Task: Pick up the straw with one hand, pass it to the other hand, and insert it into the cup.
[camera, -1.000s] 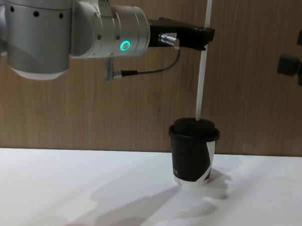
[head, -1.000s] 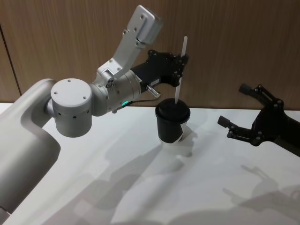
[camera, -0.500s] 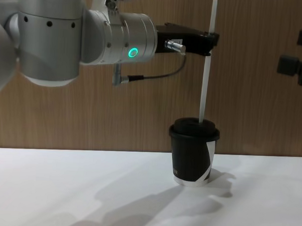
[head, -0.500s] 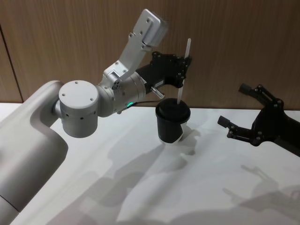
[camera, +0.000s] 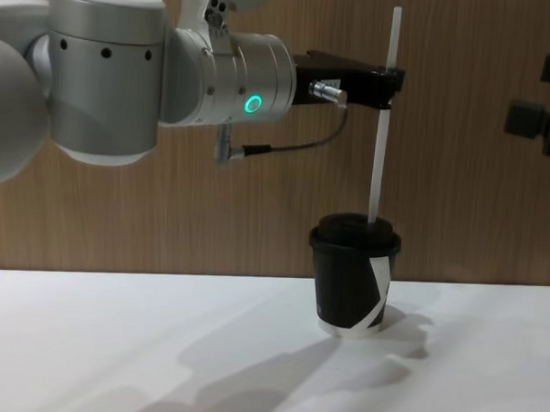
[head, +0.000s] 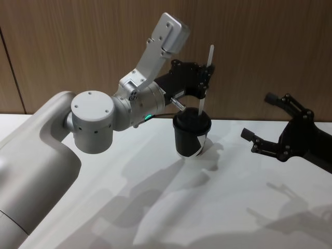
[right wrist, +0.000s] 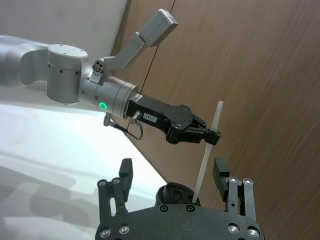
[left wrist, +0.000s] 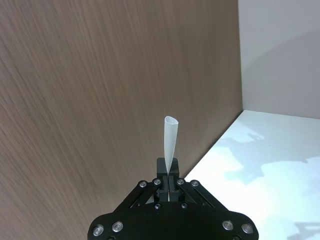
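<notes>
Thick silver cylindrical left arm point(camera: 107, 75) with small dark screw dots, a glowing green ring point(camera: 253, 104) and a thin dark cable point(camera: 291, 145), ending in a long black left gripper point(camera: 387, 80). Matte-black, blocky right gripper point(head: 272, 124), silver-headed screws at the finger joints.

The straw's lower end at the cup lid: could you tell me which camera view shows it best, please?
The chest view: side-on, the straw stands upright from the left gripper down to the cup lid. The head view shows it obliquely. The right wrist view hides its foot behind the right gripper; the left wrist view shows its top end.
</notes>
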{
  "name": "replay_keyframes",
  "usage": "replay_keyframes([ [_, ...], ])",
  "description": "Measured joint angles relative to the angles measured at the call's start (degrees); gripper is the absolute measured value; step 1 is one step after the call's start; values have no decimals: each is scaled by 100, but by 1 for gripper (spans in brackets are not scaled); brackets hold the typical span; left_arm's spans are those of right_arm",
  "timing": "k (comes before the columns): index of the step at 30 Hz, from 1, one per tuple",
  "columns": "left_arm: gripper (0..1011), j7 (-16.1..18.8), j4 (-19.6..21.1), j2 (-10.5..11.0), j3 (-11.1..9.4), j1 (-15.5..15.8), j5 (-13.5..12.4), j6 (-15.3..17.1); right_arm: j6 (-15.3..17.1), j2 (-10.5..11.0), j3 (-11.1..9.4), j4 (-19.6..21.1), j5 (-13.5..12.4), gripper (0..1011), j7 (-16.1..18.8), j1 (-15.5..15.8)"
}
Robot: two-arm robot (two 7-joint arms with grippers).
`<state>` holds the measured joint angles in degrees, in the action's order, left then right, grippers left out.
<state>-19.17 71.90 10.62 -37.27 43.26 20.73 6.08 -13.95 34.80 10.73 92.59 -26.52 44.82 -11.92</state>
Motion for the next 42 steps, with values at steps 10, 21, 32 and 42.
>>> replay_keyframes([
  [10, 12, 118, -41, -51, 42, -24, -72, 146, 0, 0, 0, 0, 0, 1001, 0, 0],
  [21, 40, 260, -133, -111, 97, -61, -139, 270, 0, 0, 0, 0, 0, 1001, 0, 0],
  [32, 332, 322, -182, -140, 122, -76, -169, 321, 0, 0, 0, 0, 0, 1001, 0, 0],
  [42, 646, 347, -203, -150, 131, -81, -181, 343, 0, 0, 0, 0, 0, 1001, 0, 0],
])
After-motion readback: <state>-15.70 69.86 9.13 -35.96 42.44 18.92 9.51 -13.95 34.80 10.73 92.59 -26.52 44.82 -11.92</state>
